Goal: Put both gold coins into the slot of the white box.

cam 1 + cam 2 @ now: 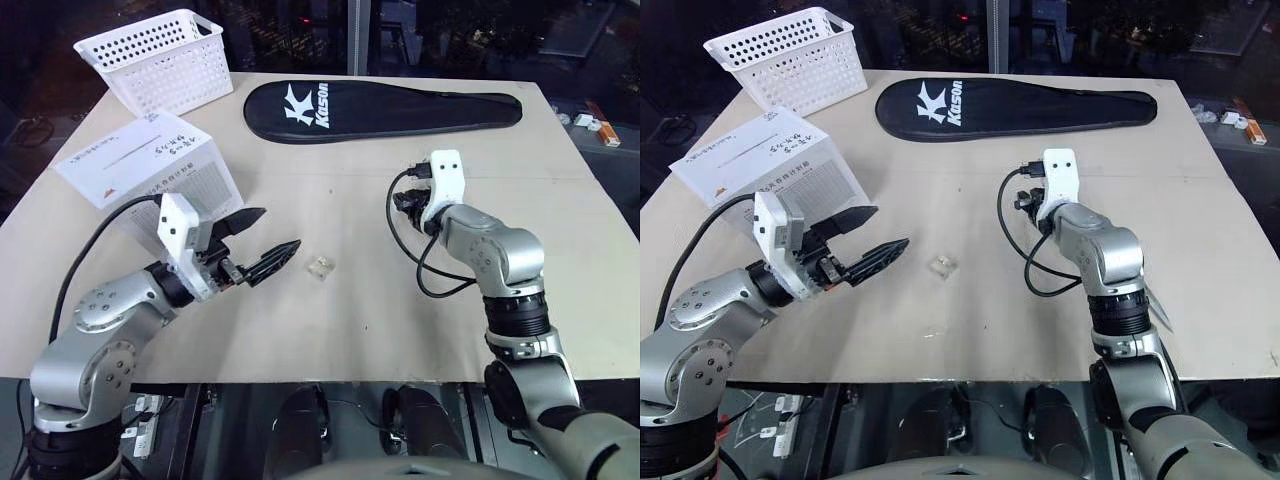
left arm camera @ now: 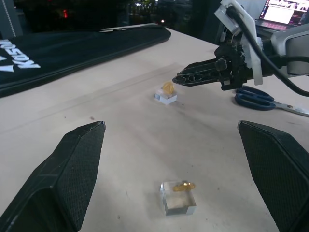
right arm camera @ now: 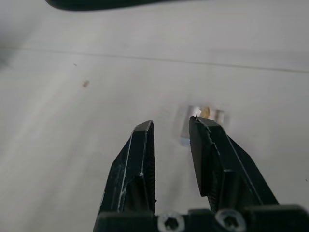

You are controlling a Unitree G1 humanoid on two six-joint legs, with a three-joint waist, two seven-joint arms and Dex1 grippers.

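Observation:
One gold coin (image 2: 168,87) stands on edge in a small clear holder (image 2: 165,97) on the table. My right gripper (image 2: 176,79) has its tips right at that coin; its fingers (image 3: 143,145) stand narrowly open with nothing between them, and the coin (image 3: 205,112) sits just past one tip. The other gold coin (image 2: 184,185) lies on a second clear holder (image 1: 320,266) in front of my left gripper (image 1: 280,228), which hovers wide open and empty. The white box (image 1: 150,170) sits tilted at the left, its slot (image 1: 128,153) a thin line on the top face.
A white perforated basket (image 1: 160,55) stands at the far left corner. A black racket bag (image 1: 380,108) lies across the back of the table. Blue-handled scissors (image 2: 256,99) lie beside my right arm. Small items (image 1: 598,125) sit beyond the table's far right edge.

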